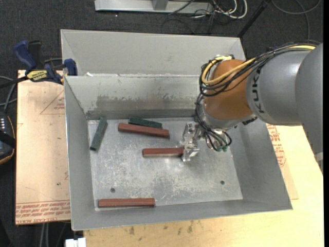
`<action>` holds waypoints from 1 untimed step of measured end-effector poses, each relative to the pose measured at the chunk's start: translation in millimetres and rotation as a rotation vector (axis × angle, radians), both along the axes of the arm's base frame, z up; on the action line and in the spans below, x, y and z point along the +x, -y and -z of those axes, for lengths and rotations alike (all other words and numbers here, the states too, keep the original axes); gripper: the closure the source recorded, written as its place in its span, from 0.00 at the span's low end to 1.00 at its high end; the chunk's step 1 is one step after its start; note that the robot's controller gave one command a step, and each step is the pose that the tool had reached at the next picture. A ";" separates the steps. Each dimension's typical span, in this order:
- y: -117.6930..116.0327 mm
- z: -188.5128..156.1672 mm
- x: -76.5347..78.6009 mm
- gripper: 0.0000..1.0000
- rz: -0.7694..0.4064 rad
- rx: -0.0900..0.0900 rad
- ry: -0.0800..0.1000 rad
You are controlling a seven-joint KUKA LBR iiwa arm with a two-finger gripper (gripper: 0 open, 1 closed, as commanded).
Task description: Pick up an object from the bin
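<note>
In the bin [128,94], the pincer [190,152] is down at the right end of the middle brown bar [160,152]. Clamped or apart, I can't tell, and nothing is lifted yet.

Tilted green bar [98,134] left, brown bar [143,130] at back — dark bar [145,122] alongside, brown strip [126,203] in front

Grey metal bin [154,189], floor scuffed. Five bars lie flat on it.
- Left: long green bar [98,134], tilted, near the left wall.
- Back centre: short green bar [145,122], just behind the upper brown bar [143,130], which slants slightly.
- Centre: middle brown bar [162,152], roughly level.
- Front left: front brown bar [126,203], along the front wall, well apart from the rest.
</note>
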State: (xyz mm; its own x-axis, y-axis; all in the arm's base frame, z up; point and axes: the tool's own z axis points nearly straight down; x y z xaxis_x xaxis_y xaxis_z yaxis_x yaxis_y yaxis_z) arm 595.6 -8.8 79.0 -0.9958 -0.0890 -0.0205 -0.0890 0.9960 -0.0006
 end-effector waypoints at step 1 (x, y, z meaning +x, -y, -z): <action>0.0 0.0 0.0 1.00 0.000 0.000 0.000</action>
